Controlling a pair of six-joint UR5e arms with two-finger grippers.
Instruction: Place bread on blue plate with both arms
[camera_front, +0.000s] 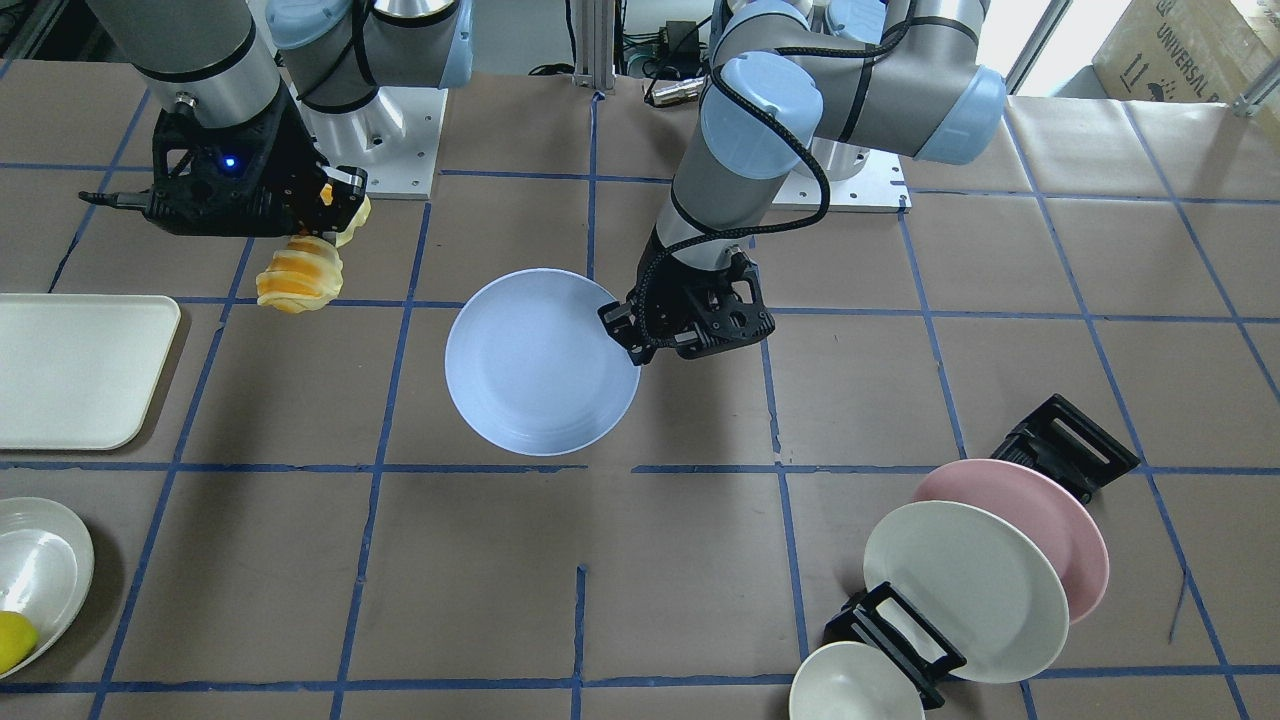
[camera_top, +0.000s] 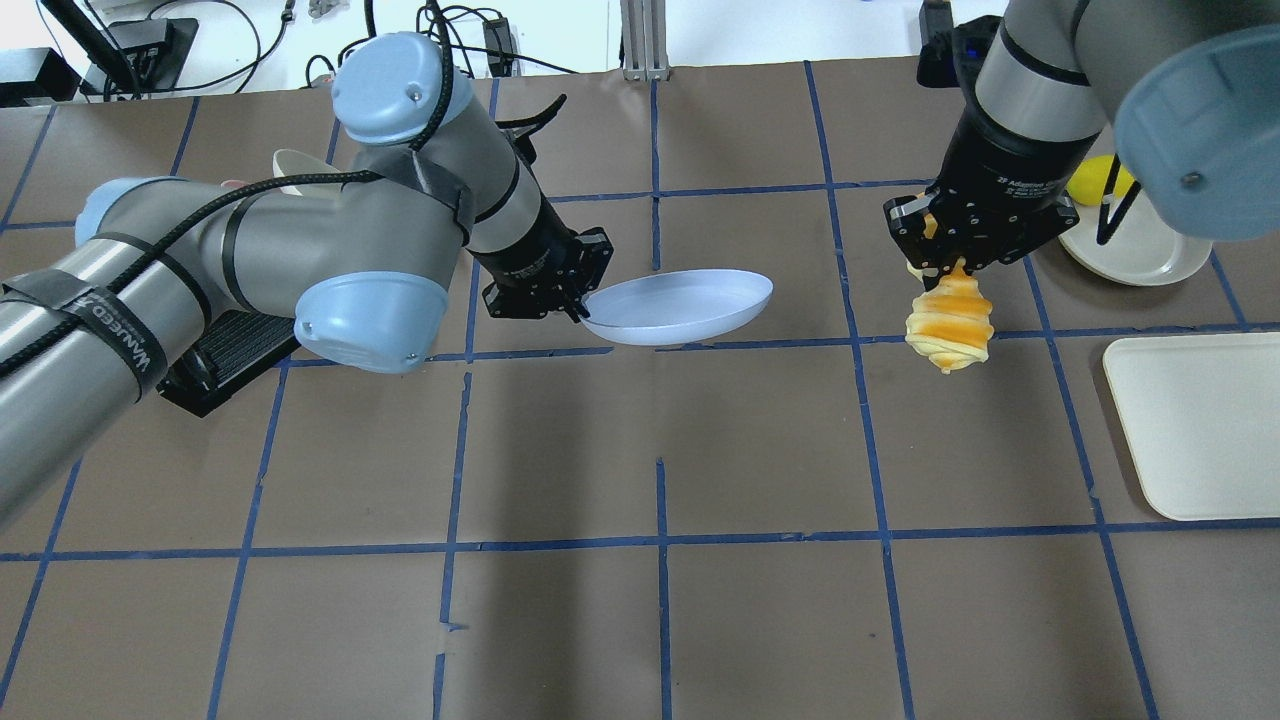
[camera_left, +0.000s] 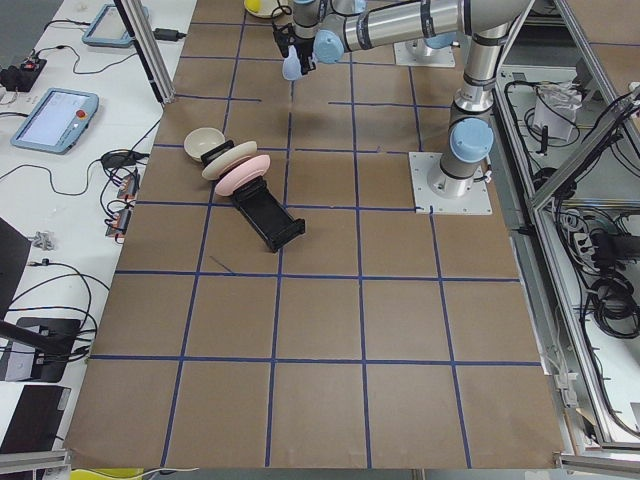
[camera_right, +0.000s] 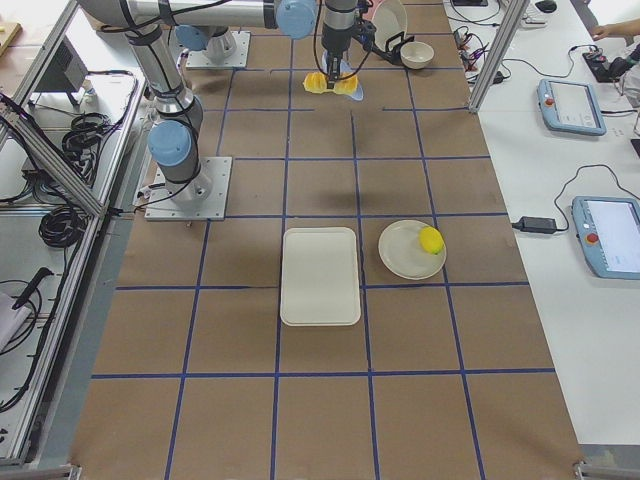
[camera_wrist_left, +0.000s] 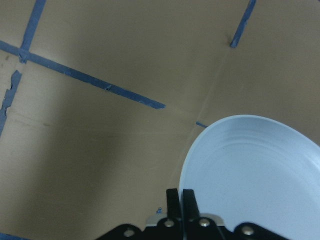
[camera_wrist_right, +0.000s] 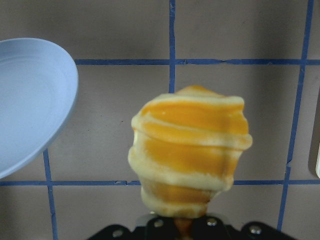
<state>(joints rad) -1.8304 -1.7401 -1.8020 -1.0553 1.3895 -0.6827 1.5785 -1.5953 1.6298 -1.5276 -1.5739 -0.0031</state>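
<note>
The left arm's black two-finger end effector (camera_top: 577, 300) is clamped on the rim of the round, smooth, pale lavender-blue plate (camera_top: 690, 303). It holds the plate out sideways, and the plate appears lifted off the brown paper-covered tabletop (camera_top: 660, 620), which is marked in squares by blue tape. The plate's glossy surface shows faint concentric rings in the left wrist view. The right arm's black end effector (camera_top: 945, 262) is pinched around the middle of the elongated ridged bread loaf (camera_top: 948, 325). The loaf sticks out on both sides of it, showing pale cream segments banded with orange-golden tops. It is above the tabletop and well apart from the plate, on the robot's right. Further right lie a flat cream rectangular tray with rounded corners (camera_top: 1195, 425) and a cream-white plate (camera_top: 1135, 250) carrying a small yellow lemon-like fruit (camera_top: 1095, 180).
</note>
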